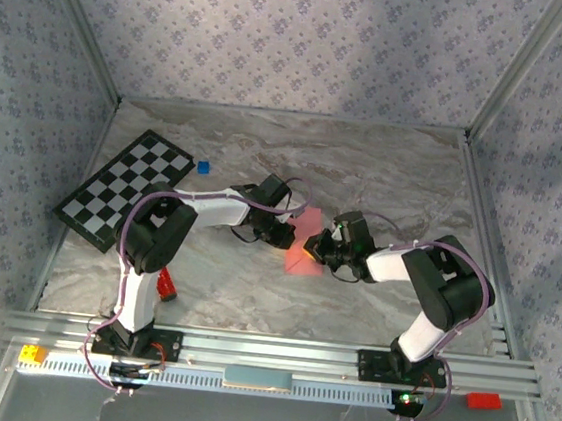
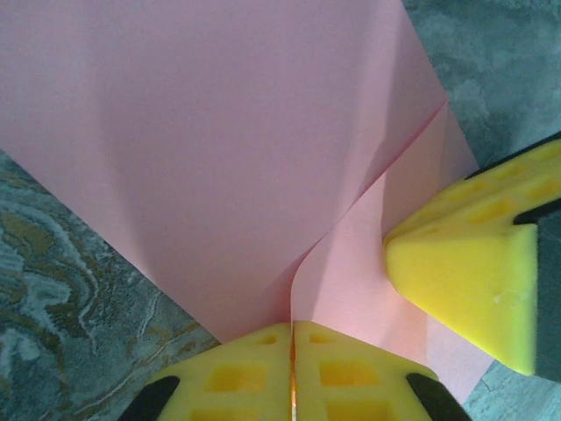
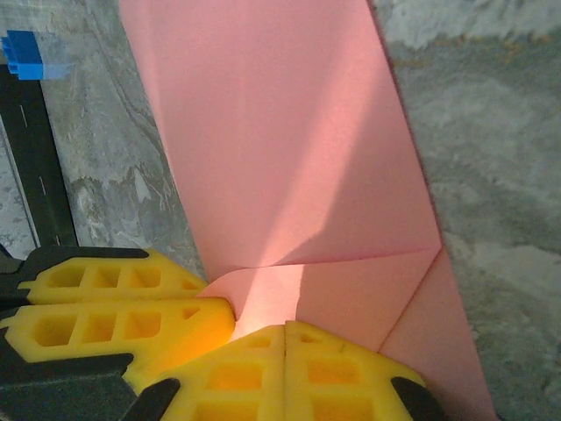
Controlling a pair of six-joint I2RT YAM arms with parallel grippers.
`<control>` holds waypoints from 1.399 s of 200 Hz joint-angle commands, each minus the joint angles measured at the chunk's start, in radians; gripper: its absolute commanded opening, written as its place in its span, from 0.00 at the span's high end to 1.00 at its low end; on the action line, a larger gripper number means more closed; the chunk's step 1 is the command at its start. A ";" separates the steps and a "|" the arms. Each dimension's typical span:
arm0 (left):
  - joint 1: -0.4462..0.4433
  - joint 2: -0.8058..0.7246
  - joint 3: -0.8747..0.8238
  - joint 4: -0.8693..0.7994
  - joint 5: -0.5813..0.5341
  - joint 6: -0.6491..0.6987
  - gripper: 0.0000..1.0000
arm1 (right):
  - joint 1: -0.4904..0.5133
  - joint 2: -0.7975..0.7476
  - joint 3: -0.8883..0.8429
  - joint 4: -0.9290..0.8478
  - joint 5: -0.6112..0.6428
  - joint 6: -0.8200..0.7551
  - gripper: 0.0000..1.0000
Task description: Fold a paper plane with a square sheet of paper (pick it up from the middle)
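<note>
The square sheet of paper (image 1: 304,249), salmon-pink and partly folded with diagonal creases, lies mid-table between both grippers. My left gripper (image 1: 286,234) meets it from the left. In the left wrist view that gripper (image 2: 292,326) is shut on a raised fold edge of the paper (image 2: 219,158). My right gripper (image 1: 323,247) comes in from the right. In the right wrist view it (image 3: 285,326) is shut on top of the paper (image 3: 280,132), pressing down a flap. The two grippers sit almost touching: the right one's finger (image 2: 473,263) and the left one's fingers (image 3: 114,320) show in each other's views.
A black-and-white checkerboard (image 1: 127,189) lies at the back left, with a tiny blue cube (image 1: 203,166) beside it, also seen as a blue cube (image 3: 24,54) from the right wrist. A red glittery bar (image 1: 166,284) lies by the left arm's base. Metal frame rails line the table's edges.
</note>
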 commanded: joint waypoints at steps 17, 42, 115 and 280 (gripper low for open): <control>0.000 -0.012 0.014 -0.102 -0.117 -0.039 0.82 | -0.003 0.026 -0.025 -0.057 0.047 -0.006 0.96; 0.002 -0.066 0.042 -0.153 -0.179 -0.072 0.73 | -0.008 0.026 -0.021 -0.072 0.047 -0.011 0.96; -0.002 -0.192 0.014 -0.128 0.105 -0.199 0.90 | -0.010 0.011 -0.022 -0.092 0.055 -0.009 0.97; -0.073 0.035 0.082 -0.137 0.195 -0.186 0.94 | -0.011 0.027 -0.022 -0.095 0.061 -0.006 0.97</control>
